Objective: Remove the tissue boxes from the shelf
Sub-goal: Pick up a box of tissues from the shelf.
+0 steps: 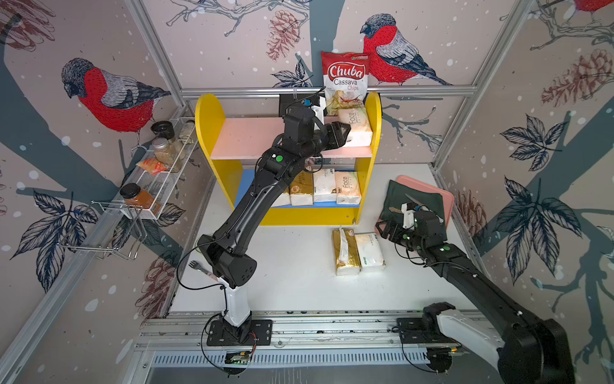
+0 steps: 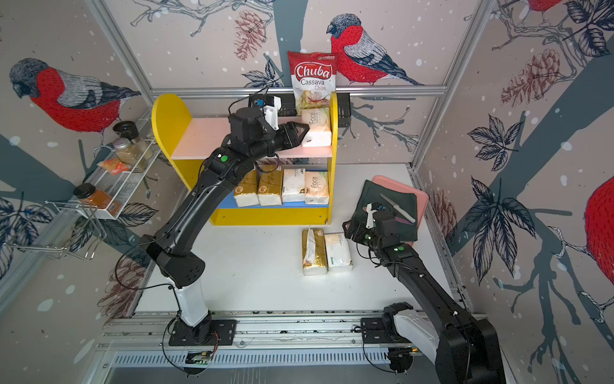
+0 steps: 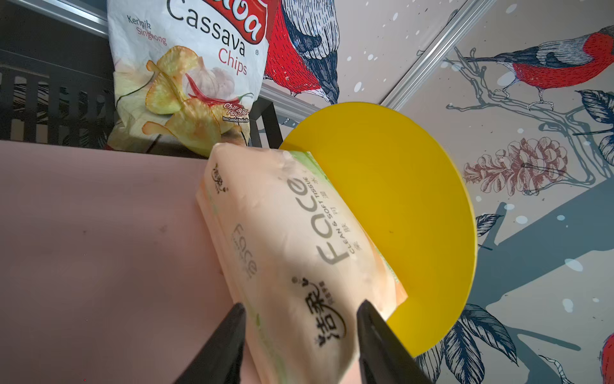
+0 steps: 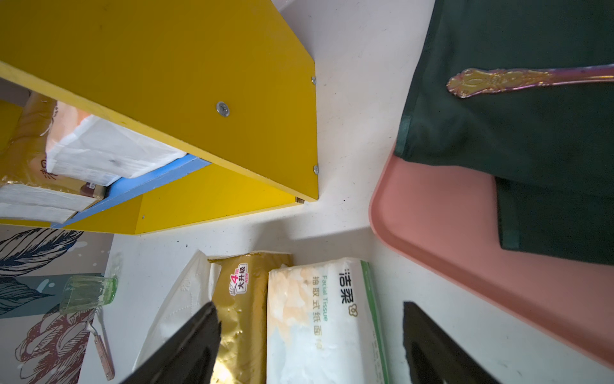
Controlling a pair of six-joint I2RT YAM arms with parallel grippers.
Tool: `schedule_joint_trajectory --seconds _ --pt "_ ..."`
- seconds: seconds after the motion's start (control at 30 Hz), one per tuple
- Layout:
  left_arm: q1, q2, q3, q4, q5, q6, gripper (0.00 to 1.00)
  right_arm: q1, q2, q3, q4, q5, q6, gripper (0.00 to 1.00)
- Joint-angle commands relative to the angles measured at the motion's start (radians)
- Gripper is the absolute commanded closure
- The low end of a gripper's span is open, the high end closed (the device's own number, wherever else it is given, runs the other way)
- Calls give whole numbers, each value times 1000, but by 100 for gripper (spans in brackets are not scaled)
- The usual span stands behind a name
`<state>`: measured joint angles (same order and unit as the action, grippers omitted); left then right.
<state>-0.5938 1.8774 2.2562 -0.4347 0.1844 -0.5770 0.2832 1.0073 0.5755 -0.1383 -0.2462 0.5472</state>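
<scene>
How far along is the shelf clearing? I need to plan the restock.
Done: a gold pack and a white pack lie on the table. In progress: the left gripper is closing on the peach pack on the pink board. Left: a row of four packs on the blue board, two gold, one white, one peach.

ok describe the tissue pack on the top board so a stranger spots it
Find the yellow two-tier shelf, then its pink upper board. By the Chuba chips bag lies a peach-and-white Face pack, the only pack up there, between the left gripper's closing fingers.
</scene>
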Motion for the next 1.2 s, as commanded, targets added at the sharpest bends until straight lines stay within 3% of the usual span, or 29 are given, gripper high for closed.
schedule_joint_trajectory --seconds 0.0,0.17,0.33,0.53,0.73,0.83,1.03,1.17 --pt "-5 22 3 34 25 -2 51 -1 -6 3 15 -13 -13 13" --pt "-15 39 3 62 44 -19 70 -1 -29 -3 4 -3 -24 13" --pt "-23 42 4 75 47 -27 100 -11 -41 -9 -1 -1 -32 13" --pt "-26 6 6 85 35 -9 100 -15 -42 -8 -1 -6 -32 13" --pt "-80 -144 -34 40 -60 78 100 -17 -43 -8 3 -5 -33 13" --pt "-141 -296 -188 45 -129 112 100 -17 -42 -3 7 -9 -32 13" --pt "-232 -741 -796 181 -284 35 100 -18 -33 -3 32 -24 -30 13" --pt "-262 -975 -1109 204 -345 -66 100 -18 -15 0 39 -38 -32 13"
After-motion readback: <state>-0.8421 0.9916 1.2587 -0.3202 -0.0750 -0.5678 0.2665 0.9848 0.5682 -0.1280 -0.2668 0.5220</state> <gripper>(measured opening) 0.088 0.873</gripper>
